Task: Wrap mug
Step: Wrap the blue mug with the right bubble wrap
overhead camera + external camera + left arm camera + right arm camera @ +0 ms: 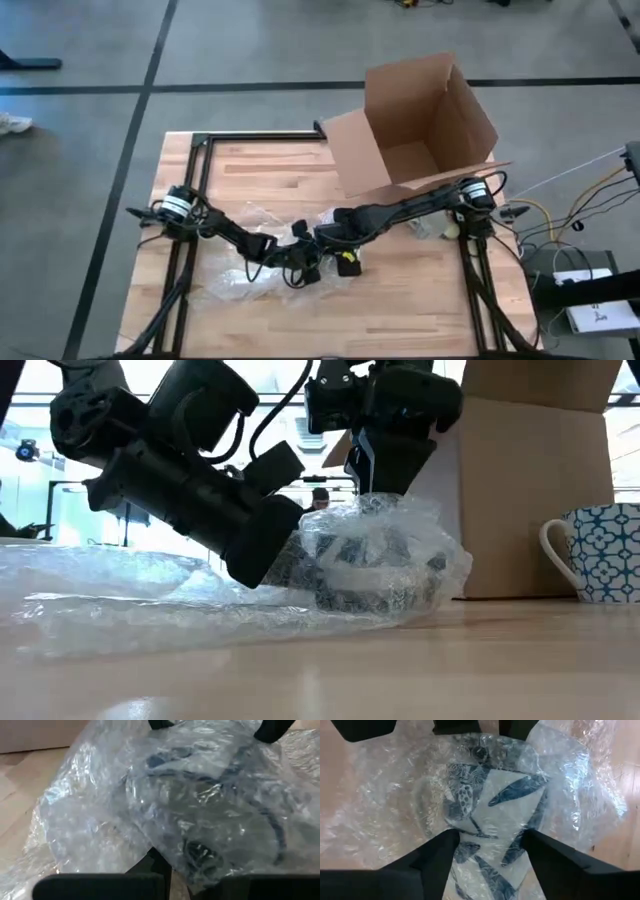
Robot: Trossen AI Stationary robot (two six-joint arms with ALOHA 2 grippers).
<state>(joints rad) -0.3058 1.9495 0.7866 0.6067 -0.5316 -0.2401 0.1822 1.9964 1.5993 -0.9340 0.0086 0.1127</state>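
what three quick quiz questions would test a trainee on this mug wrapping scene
1. True or false: the cardboard box stands open at the table's far side.
2. What covers the patterned mug under the right gripper? A foil, B bubble wrap, C cloth.
3. Fill in: a second, unwrapped mug stands beside the ____.

Key: 1 true. 2 B; the left gripper meets the same bundle from the side. 3 box.
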